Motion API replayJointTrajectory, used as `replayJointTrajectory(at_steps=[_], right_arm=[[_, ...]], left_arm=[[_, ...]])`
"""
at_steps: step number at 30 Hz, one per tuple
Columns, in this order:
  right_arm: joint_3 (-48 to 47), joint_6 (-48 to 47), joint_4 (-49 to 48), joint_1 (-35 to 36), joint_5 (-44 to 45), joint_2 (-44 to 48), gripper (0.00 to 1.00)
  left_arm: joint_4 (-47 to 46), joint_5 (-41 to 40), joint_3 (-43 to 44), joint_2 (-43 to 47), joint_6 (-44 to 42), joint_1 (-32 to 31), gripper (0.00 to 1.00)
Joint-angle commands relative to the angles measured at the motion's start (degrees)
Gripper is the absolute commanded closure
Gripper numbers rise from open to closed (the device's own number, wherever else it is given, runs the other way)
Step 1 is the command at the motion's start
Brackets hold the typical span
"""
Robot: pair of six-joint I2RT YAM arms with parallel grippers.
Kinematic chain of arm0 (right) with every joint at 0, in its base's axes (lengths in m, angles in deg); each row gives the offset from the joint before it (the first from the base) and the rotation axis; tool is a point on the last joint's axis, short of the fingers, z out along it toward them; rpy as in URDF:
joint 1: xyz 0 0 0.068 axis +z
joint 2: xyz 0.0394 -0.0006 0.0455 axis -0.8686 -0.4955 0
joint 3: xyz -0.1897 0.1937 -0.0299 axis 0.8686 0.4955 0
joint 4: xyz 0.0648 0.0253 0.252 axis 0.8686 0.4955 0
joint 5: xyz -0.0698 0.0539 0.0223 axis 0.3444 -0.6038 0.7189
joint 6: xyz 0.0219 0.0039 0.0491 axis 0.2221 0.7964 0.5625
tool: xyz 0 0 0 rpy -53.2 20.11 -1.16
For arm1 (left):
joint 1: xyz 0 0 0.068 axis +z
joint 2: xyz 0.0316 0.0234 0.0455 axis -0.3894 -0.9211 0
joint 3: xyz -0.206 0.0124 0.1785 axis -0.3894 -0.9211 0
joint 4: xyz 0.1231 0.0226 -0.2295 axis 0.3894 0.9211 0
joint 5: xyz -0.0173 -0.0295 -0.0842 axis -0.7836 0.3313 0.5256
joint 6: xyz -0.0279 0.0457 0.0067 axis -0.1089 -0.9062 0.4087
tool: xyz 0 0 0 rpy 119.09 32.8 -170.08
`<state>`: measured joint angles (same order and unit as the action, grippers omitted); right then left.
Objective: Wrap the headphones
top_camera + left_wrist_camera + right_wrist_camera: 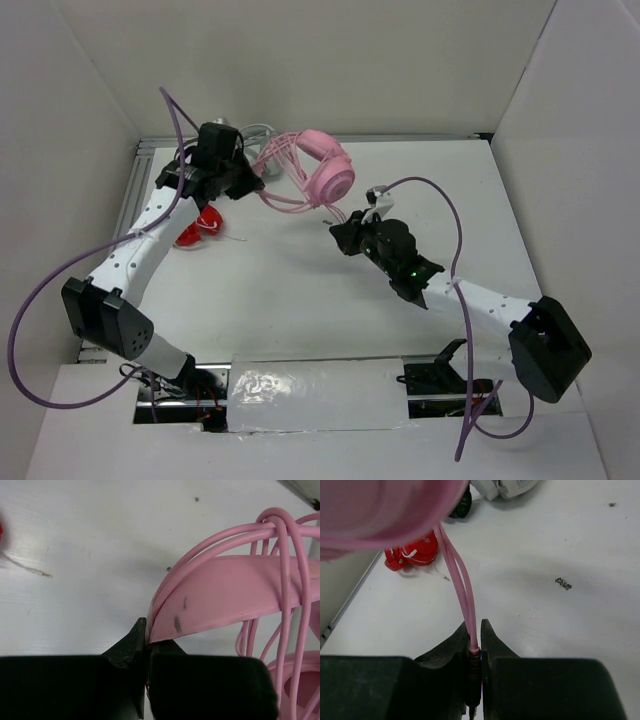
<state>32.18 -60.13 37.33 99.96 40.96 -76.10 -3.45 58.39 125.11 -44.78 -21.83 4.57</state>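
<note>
Toward 12 o'clock on the tabletop [300, 300], the pink headphones [325, 165] are held between the two arms. The left tool [147, 635], at about 10 o'clock, is pinched tight on the tip of the headband [235, 595]. The right tool [475, 630], near the middle and at 5 o'clock from the earcups, is clamped narrowly on the dark plug [474, 662] at the cable's free end.

Several turns of cable [280, 545] already cross the band and bunch at its top, so the wrapping looks well advanced, with only the last run from earcup to plug left slack. The step in hand appears to be winding that tail.

The next move probably calls for the right arm to let go of the plug. Meanwhile the left would lower the band and let it go, with enough care that the earlier loops do not slide off, and the plug would then be tucked in.

A small red item [200, 225] lies at 9 o'clock, with white headphones [255, 135] at 11 o'clock, both near the left arm.

The surface is matte white with a few dark specks. Plain white walls [350, 60] enclose it on three sides, and a metal rail [420, 138] runs along the far edge.
</note>
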Motion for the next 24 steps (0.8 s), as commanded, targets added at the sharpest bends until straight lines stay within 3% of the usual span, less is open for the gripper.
replayJointTrajectory(at_steps=[1, 12, 24], right_arm=[[-1.99, -1.36, 3.67, 0.24, 0.65, 0.52, 1.00], [-7.45, -4.54, 19.14, 6.13, 6.01, -2.55, 1.00], [-13.24, -1.02, 23.89, 6.04, 14.27, -17.75, 1.00]], left_arm=[[-11.50, -10.44, 7.41, 3.38, 4.06, -3.62, 1.00], [0.00, -23.55, 7.25, -5.41, 13.70, -5.91, 1.00], [7.40, -24.53, -2.07, -13.67, 24.61, -9.16, 1.00]])
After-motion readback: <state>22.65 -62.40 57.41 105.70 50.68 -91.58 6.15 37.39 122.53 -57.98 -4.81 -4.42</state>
